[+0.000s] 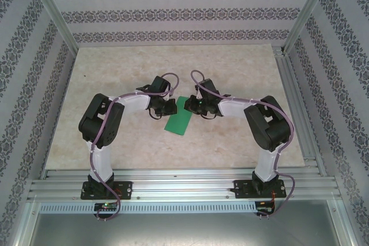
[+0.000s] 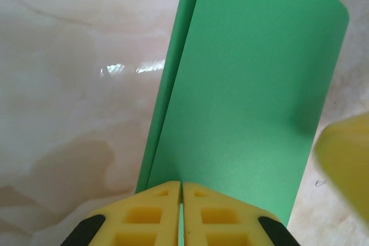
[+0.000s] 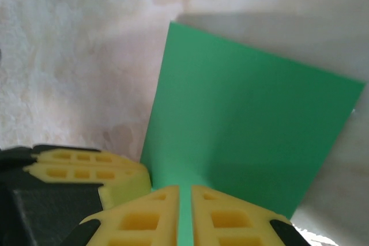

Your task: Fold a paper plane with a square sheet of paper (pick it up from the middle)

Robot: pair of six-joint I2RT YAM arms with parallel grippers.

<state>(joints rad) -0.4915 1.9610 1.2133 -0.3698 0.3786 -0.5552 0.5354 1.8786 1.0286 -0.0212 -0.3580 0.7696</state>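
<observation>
The square sheet of paper [image 1: 177, 120] is bright green and folded over on itself, with its doubled edge at the left in the left wrist view [image 2: 248, 96]. It lies on the table beneath the two grippers. My left gripper [image 2: 182, 184] is nearly shut over the paper, with a thin sliver of green between the yellow fingers. My right gripper [image 3: 185, 187] is slightly open above the sheet [image 3: 242, 131], right beside the left gripper's fingers [image 3: 86, 168]. From above, the left gripper [image 1: 170, 108] and right gripper [image 1: 193, 106] meet at the paper's far end.
The marble-patterned table [image 1: 115, 73] spreads around the paper. Aluminium frame posts and patterned walls [image 1: 173, 15] close in the back and sides. A rail [image 1: 184, 182] with both arm bases runs along the near edge.
</observation>
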